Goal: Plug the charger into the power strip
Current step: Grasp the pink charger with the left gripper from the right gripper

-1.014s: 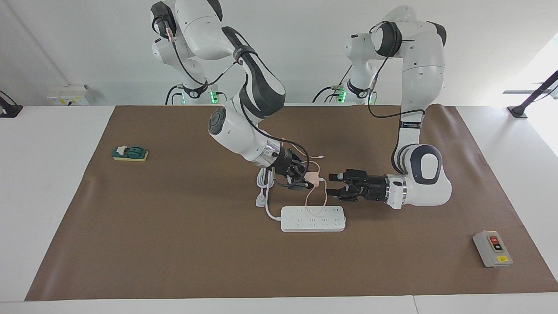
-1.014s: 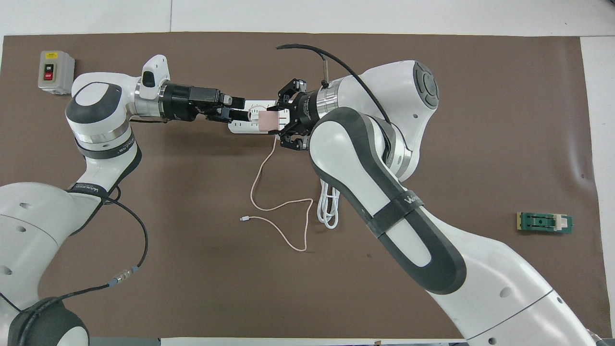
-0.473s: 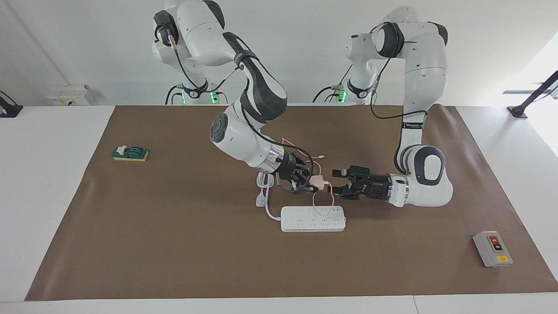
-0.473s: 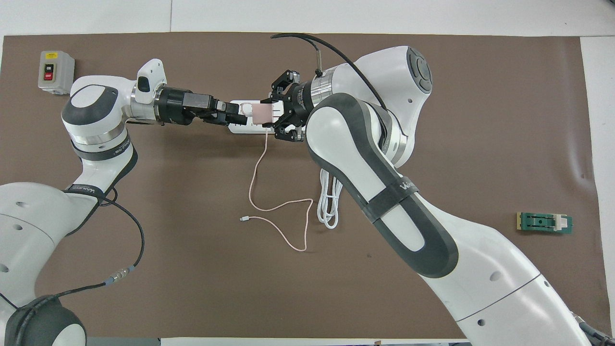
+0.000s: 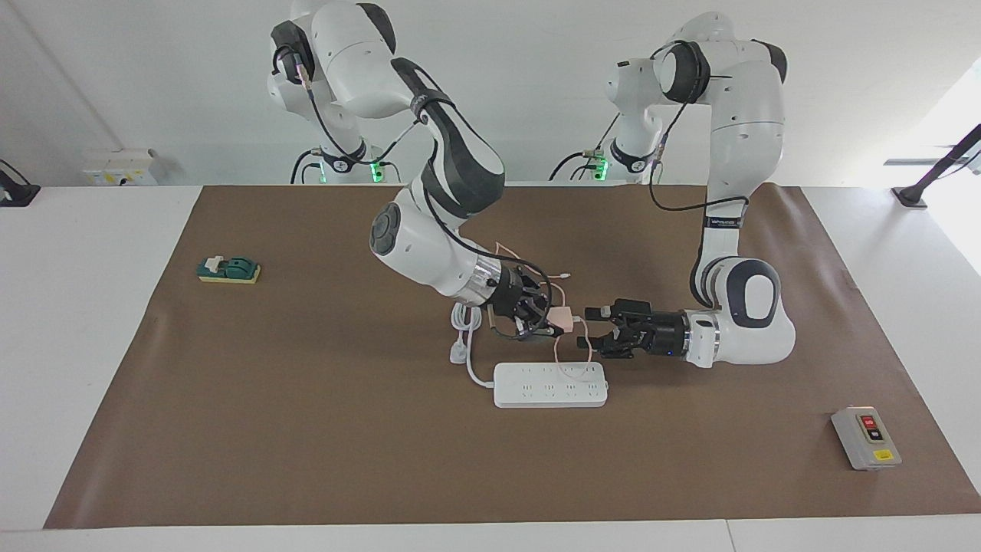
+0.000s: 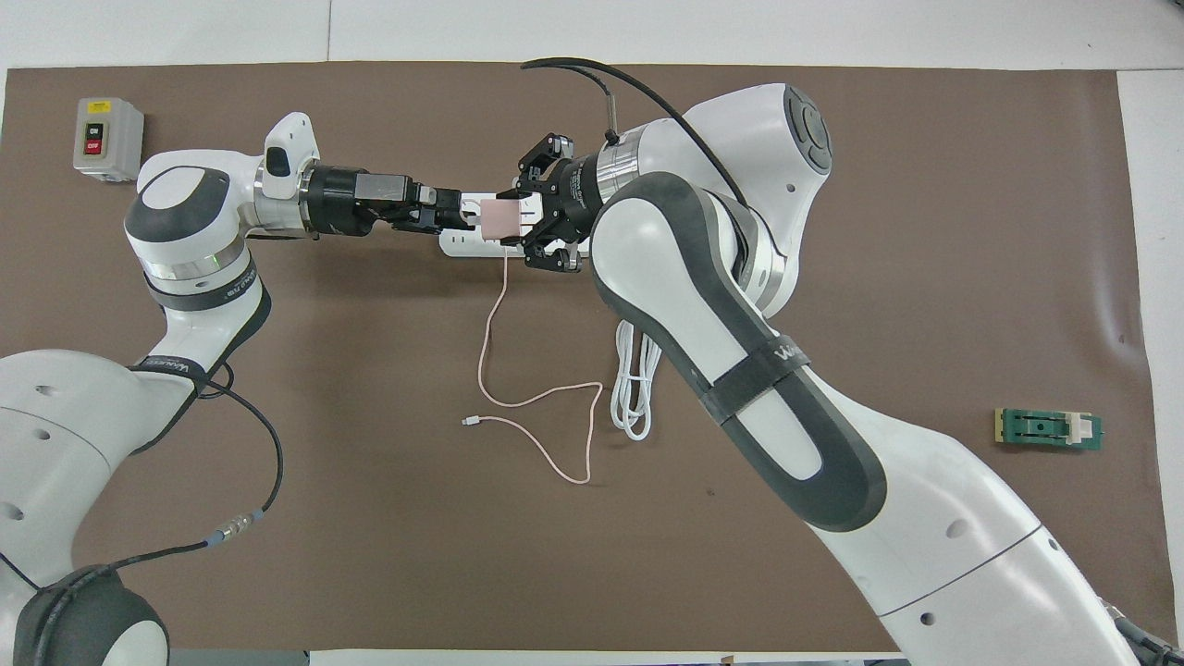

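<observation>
Brown mat (image 5: pixel 306 429) covering the white table (image 5: pixel 84 345). Power strip (image 5: pixel 550 385), long and white, lies flat at mid-mat, its thick white cord (image 5: pixel 463 337) coiled at its 10 o'clock in the facing view. Right gripper (image 5: pixel 553 320), raised over the mat just above the strip's robot-side edge, is clamped on the pale pink charger (image 5: pixel 560 317); the thin pink cable (image 6: pixel 518 407) hangs to the mat. Left gripper (image 5: pixel 596 323), at the charger's 3 o'clock in the facing view, has its fingers spread and holds nothing. Grey switch box (image 5: pixel 866 438) at 4 o'clock; green block (image 5: pixel 228 269) at 10 o'clock.
</observation>
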You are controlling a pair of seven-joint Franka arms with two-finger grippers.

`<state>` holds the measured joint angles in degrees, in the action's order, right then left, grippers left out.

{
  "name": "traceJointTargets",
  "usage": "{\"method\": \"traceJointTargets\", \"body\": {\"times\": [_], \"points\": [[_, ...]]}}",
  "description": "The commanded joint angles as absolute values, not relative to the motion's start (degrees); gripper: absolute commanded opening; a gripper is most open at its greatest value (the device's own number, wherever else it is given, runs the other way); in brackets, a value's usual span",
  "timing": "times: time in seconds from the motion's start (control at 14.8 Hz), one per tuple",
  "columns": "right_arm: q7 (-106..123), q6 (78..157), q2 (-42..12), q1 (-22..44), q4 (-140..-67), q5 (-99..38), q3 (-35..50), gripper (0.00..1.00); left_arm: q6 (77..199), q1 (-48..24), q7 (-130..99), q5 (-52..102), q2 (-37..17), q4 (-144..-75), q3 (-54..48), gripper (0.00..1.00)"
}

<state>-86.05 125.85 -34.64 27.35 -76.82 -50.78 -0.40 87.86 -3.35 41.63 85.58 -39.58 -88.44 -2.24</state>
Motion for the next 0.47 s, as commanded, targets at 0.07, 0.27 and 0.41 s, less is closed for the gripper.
{"method": "traceJointTargets", "body": {"times": [0.07, 0.27, 0.41], "points": [[-87.3, 124.6, -35.6, 26.5, -75.0, -52.7, 0.4, 0.0, 91.0, -3.9, 45.3, 87.9, -33.3, -98.2, -2.2, 1.0], [-87.3, 124.5, -35.6, 26.4, -75.0, -52.8, 0.4, 0.0, 91.1, -3.5, 46.6, 88.7, -30.3, -102.6, -2.2, 1.0], [-87.2, 124.5, -35.6, 26.4, -75.0, -52.9, 0.4, 0.0, 92.4, -3.8, 46.6, 90.3, -28.2, -104.7, -2.2, 1.0]]}}
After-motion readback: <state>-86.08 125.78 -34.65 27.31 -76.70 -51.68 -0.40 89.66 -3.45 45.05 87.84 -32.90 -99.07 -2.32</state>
